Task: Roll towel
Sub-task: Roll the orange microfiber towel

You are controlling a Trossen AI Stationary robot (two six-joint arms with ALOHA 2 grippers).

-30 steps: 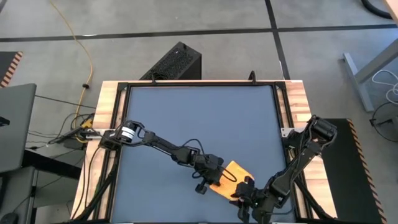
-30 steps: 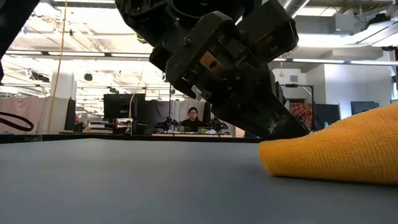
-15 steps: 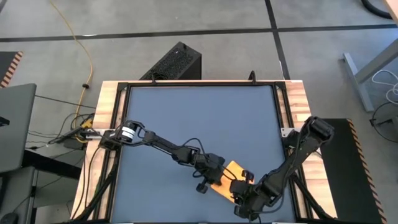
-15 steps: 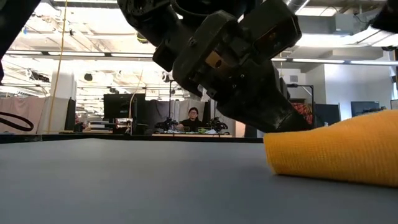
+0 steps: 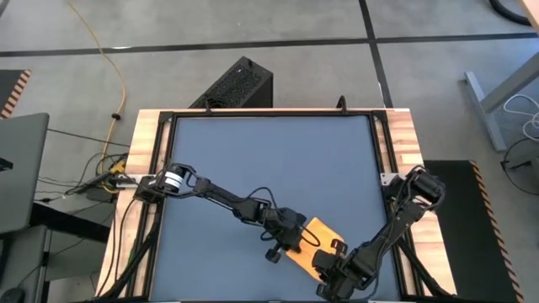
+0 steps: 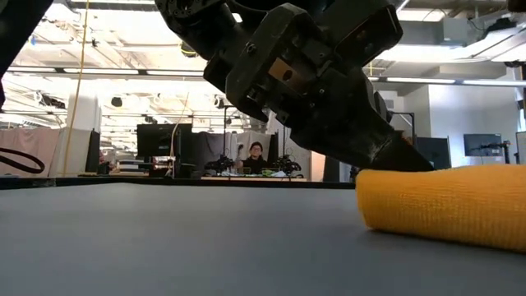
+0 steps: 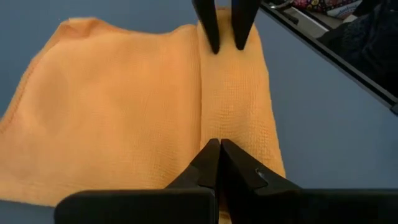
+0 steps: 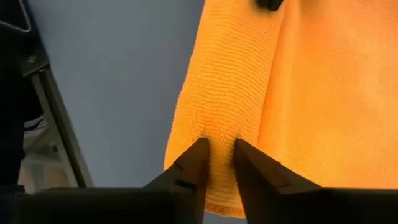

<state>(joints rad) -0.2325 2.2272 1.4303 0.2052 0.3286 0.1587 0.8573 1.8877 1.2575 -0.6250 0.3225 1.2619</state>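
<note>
Two grippers, left (image 7: 214, 146) and right (image 8: 216, 149), meet one towel (image 7: 124, 106).

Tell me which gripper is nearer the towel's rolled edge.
Neither: the left gripper presses shut on one end of the towel, the right gripper is closing on the other.

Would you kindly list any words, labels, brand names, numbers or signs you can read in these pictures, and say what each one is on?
None can be read.
Towel: plain yellow cloth, no print or tag visible.
Tabletop: unmarked.
Screens in the room behind: too small to read.
</note>
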